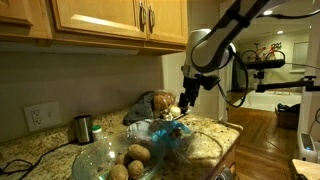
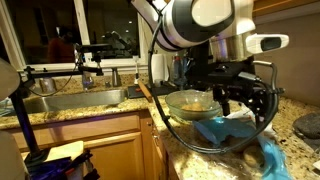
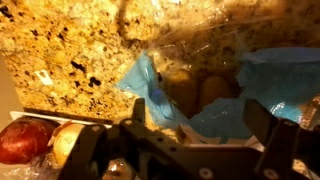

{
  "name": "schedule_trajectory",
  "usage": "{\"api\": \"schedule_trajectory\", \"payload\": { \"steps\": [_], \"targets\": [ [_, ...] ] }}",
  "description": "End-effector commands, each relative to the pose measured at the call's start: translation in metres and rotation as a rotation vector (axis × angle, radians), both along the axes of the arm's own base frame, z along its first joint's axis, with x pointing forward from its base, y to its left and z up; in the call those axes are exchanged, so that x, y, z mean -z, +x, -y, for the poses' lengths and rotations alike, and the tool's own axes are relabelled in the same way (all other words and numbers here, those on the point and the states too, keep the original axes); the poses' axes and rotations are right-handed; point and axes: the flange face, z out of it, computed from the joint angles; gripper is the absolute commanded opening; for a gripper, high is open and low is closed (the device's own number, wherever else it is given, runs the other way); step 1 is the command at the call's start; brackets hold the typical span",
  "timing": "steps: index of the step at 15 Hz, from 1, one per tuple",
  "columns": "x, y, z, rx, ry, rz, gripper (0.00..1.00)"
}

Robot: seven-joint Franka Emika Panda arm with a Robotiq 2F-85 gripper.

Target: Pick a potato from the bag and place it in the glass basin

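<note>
The arm (image 2: 200, 20) is glossy white, built of fat rounded shells with dark bands at the joints. A thin black cable (image 2: 151, 75) loops off it toward seven o'clock in an exterior view. The gripper (image 2: 245, 105) is matt black and blocky, with linked metal fingers. A small white box (image 2: 268, 42) sits at its one o'clock.

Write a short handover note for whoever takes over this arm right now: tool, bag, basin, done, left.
Tool: open, empty, above the bag.
Bag: on the counter beside the glass basin; bagged potatoes show in the wrist view.
Basin: loose potatoes lie in it.
Done: no grasp yet.
Left: descend, grip one potato, move it to the basin.
</note>
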Motion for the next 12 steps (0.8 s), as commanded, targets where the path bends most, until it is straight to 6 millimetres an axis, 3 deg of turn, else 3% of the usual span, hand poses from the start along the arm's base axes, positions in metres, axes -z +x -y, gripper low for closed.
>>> {"api": "schedule_trajectory", "payload": {
  "steps": [1,12],
  "targets": [
    [0.007,0.015,0.014,-0.029,0.032,-0.021,1.0],
    [0.033,0.037,0.042,-0.107,0.097,-0.128,1.0]
  ]
}}
